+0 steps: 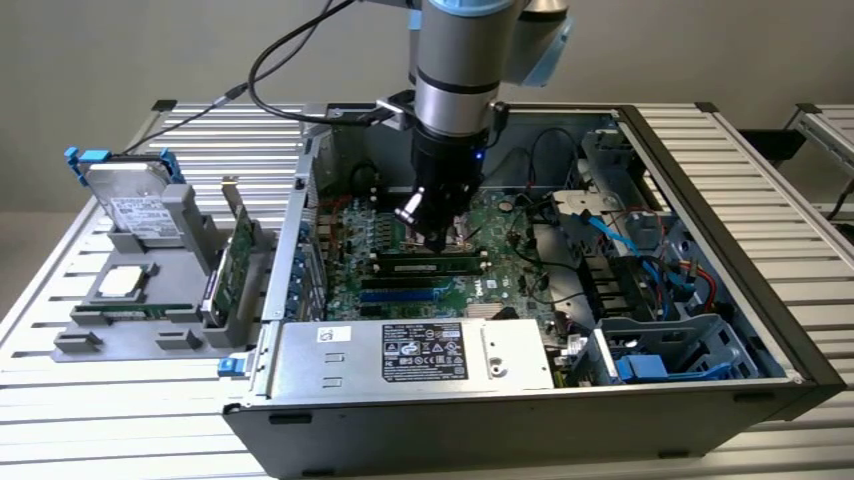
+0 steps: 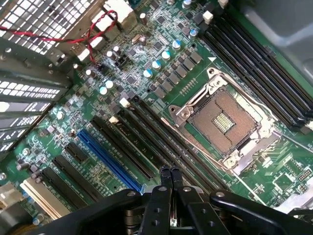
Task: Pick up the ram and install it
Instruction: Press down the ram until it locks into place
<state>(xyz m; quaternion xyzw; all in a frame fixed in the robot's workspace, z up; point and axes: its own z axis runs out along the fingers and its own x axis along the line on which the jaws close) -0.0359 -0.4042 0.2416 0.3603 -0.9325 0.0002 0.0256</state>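
Note:
The ram (image 1: 427, 266), a long narrow green stick with dark chips, stands on edge in one of the black slots on the motherboard (image 1: 501, 250) inside the open computer case. My gripper (image 1: 435, 240) hangs straight down into the case, its tips just above and behind the stick. In the wrist view the gripper (image 2: 170, 171) is shut, fingertip against fingertip with nothing between them, over the long black slots (image 2: 146, 142) beside the open processor socket (image 2: 222, 120). The gripper's body hides the board right beneath it there.
The case walls (image 1: 747, 250) ring the board, with blue cables (image 1: 627, 235) and drive cages at the exterior view's right and the power supply (image 1: 414, 355) in front. A grey holder (image 1: 80, 345) outside holds a hard drive (image 1: 134, 205), a chip, a green strip and an upright green card (image 1: 240, 260).

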